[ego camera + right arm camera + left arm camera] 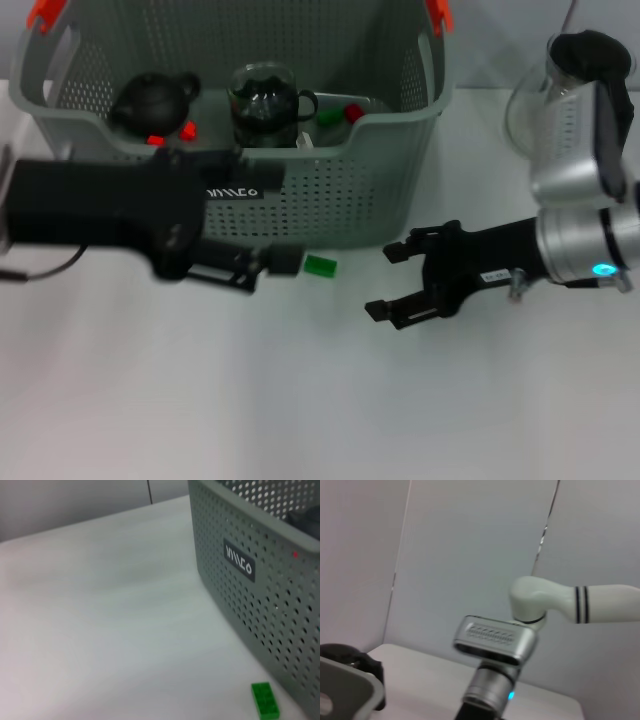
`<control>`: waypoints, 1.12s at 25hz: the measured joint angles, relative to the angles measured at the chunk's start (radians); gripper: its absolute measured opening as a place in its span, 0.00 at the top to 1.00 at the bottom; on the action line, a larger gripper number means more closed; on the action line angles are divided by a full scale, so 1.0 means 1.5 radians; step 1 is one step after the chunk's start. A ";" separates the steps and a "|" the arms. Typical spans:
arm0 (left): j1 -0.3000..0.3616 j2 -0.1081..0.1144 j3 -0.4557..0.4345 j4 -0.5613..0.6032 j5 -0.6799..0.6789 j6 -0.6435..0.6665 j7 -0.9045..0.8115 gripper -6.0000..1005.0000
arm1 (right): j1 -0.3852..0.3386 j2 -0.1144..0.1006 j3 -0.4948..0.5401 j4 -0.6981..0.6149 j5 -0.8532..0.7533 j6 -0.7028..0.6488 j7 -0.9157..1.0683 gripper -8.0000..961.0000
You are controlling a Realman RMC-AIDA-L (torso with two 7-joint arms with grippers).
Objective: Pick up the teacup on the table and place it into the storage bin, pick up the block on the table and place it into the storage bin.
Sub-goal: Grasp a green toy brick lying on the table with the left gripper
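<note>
Lying beside one storage bin (330, 200), one green block (321, 265).

White robot arm (570, 600) with black bands, silver wrist housing (495, 640) below it, grey storage bin (350, 690) corner beside white table (430, 680).

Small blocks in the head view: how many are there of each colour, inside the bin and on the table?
Red blocks, all inside the storage bin: 3
Green blocks: 2, one inside the bin and one on the table
Total: 5
</note>
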 joint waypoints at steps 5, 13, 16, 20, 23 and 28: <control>0.032 -0.005 -0.022 -0.031 0.015 0.031 0.054 0.04 | 0.032 0.006 -0.039 0.050 0.004 0.066 -0.001 0.05; 0.041 -0.011 -0.019 -0.048 0.039 0.034 0.086 0.04 | 0.063 0.008 -0.133 0.100 0.074 0.142 -0.001 0.05; 0.041 -0.011 -0.018 -0.052 0.039 0.034 0.096 0.04 | 0.064 0.008 -0.168 0.100 0.103 0.163 -0.002 0.05; 0.038 -0.011 -0.010 -0.056 0.042 0.034 0.102 0.04 | 0.065 0.008 -0.196 0.100 0.122 0.178 -0.002 0.05; 0.035 -0.011 -0.005 -0.057 0.052 0.034 0.102 0.04 | 0.065 0.008 -0.206 0.099 0.126 0.187 -0.002 0.05; 0.034 -0.011 -0.004 -0.064 0.055 0.032 0.107 0.04 | 0.065 0.008 -0.216 0.097 0.127 0.198 -0.002 0.05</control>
